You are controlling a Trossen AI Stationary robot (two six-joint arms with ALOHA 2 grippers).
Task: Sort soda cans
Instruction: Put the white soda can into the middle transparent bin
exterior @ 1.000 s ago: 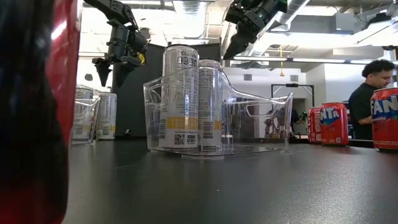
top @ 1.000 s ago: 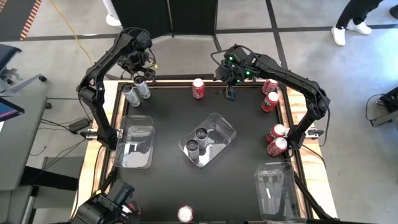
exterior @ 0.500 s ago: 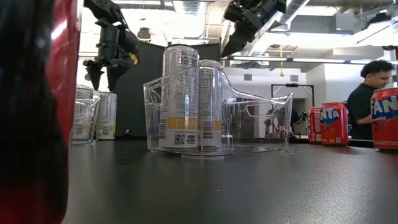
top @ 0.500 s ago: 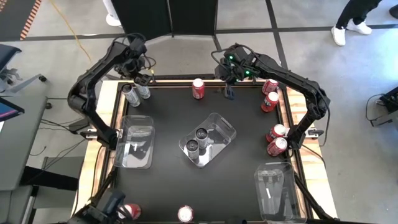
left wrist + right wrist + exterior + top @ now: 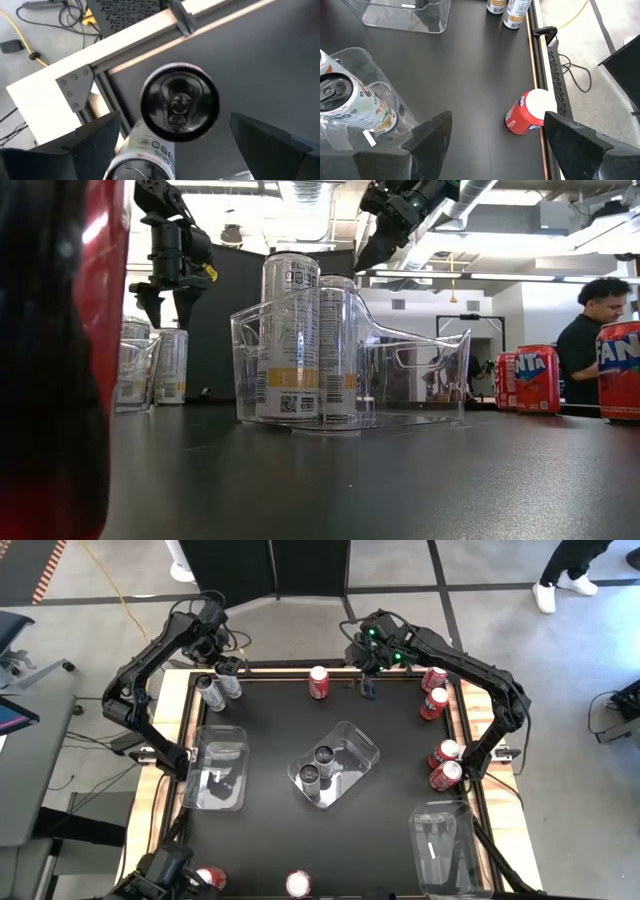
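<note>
A: Where did we stand with the left gripper [image 5: 222, 664]?

B: We had it poised above the 2 silver cans [image 5: 217, 688] at the far left corner of the desk [image 5: 270, 755], fingers spread wide with nothing between them. In the left wrist view 1 dark can top [image 5: 180, 106] sat almost centred between our fingers.

A: And the right gripper [image 5: 367, 687]?

B: Also spread and empty, raised over the far edge just beside the lone red can [image 5: 318, 683]. In the right wrist view that can [image 5: 529, 112] lay between our fingers.

A: How did we judge the pick should go?

B: We thought the left should come straight down, keeping the top centred, since the second silver can stood just beside it and a finger could clip it. We wanted the grip on the can's upper body, squarely.

A: Where would it go?

B: Likely the middle tray [image 5: 365, 754], which already held 2 silver cans [image 5: 319, 764]. The red cans [image 5: 438, 690] clustered along the right edge, and the clear trays at left [image 5: 222, 740] and near right [image 5: 440, 815] held no cans that we could see
</note>
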